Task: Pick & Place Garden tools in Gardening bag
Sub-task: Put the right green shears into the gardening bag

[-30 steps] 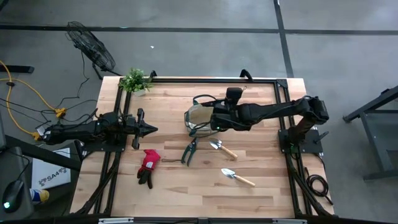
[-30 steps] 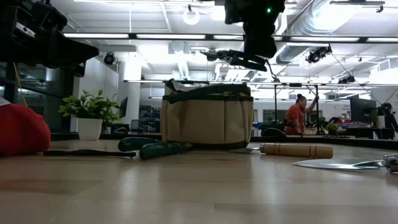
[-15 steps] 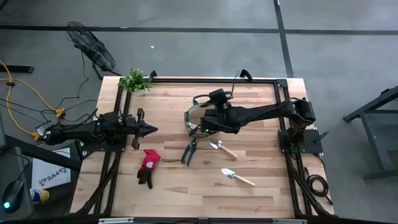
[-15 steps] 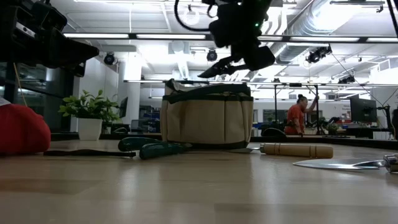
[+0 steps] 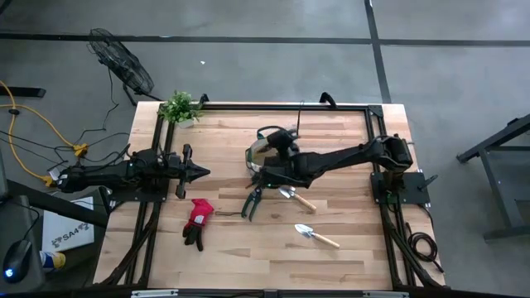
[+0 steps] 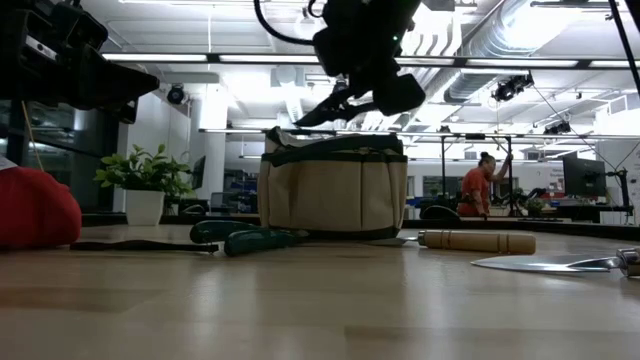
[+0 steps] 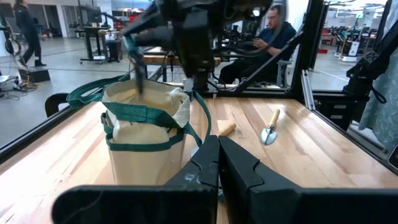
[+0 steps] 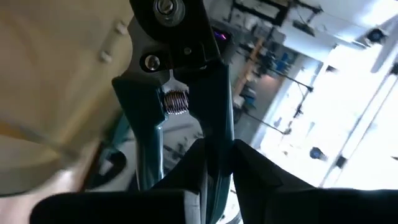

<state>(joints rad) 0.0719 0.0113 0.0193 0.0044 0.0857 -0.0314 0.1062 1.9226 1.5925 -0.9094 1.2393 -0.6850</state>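
Over the last second the right arm had swung from beside the gardening bag (image 5: 263,156) to above its open mouth. Its jaws (image 8: 214,155) were clamped on one handle of a pair of pruning shears (image 8: 177,99), whose sprung pivot and blades stood just beyond them, over the bag. Stiff and probably slick, the shears looked best held by that handle. Well apart, the left jaws (image 7: 217,163) were closed on nothing, facing the bag across the bench (image 5: 232,248).
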